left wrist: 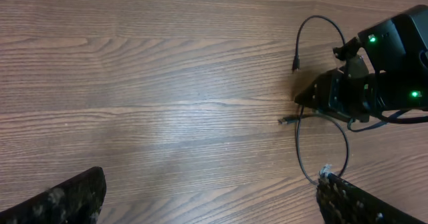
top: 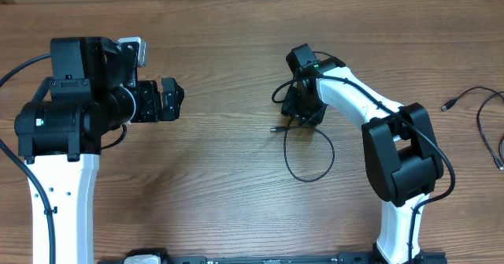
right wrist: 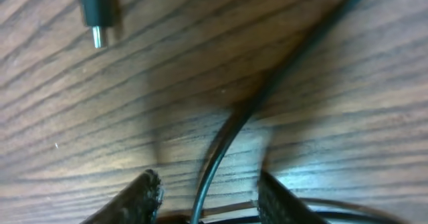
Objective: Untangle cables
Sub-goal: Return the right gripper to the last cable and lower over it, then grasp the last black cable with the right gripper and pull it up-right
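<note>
Overhead: right hand point(top: 301, 118) sits down on the looped cable point(top: 309, 165) in the middle of the surface point(top: 228, 177). Other cables point(top: 476, 98) lie at the right edge. Left hand point(top: 175, 100) is parked clear.
Left wrist: its jaws are wide open and empty.
Right wrist: the strand runs between the fingers point(right wrist: 144, 196) with gaps both sides, not pinched yet. Close centred on it, lift gently, keep the plug point(right wrist: 97, 10) free.

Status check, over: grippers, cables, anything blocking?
Left gripper open, empty, off to the side. Right gripper down astride looped cable, not clamped. Second cable apart, far right. Nothing blocking.
</note>
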### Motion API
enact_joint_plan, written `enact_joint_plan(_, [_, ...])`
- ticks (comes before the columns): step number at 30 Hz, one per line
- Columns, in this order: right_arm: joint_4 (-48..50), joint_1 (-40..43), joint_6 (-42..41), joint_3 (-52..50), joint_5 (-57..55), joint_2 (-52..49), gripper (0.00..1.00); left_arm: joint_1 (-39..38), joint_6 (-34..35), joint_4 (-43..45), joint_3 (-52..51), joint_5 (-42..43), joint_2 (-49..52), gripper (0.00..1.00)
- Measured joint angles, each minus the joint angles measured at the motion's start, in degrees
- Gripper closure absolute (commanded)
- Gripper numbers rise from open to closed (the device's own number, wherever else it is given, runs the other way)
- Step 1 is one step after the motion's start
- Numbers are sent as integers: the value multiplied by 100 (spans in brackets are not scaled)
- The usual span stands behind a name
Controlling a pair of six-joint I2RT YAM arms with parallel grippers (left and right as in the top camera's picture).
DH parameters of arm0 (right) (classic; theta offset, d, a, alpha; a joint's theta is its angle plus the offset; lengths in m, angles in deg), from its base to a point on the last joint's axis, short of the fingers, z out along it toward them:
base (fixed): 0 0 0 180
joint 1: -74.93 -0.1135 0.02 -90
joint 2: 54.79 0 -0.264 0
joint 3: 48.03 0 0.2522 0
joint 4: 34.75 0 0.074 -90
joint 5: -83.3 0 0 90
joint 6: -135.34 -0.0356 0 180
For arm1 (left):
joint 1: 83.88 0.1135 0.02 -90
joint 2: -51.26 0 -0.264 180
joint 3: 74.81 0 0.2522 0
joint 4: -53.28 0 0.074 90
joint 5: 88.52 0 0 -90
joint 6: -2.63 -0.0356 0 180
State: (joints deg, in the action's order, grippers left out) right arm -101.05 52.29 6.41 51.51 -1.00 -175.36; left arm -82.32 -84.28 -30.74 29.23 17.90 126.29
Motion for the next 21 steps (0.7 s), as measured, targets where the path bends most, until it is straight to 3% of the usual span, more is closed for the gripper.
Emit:
enact_joint_plan(2, [0, 0, -17, -2, 0, 0, 76, 0, 0, -2, 0, 0, 0, 0])
enact_joint_plan(7, [4, -2, -24, -2, -11, 0, 84, 0, 0, 0, 0, 0, 0, 0])
enact_joint_plan(10, [7, -2, -35, -2, -15, 0, 96, 0, 0, 0, 0, 0, 0, 0])
enact_joint_plan(19, [-28, -2, -9, -2, -13, 0, 96, 0, 0, 0, 0, 0, 0, 0])
enact_joint_plan(21, [-76, -2, -9, -2, -13, 0, 87, 0, 0, 0, 0, 0, 0, 0])
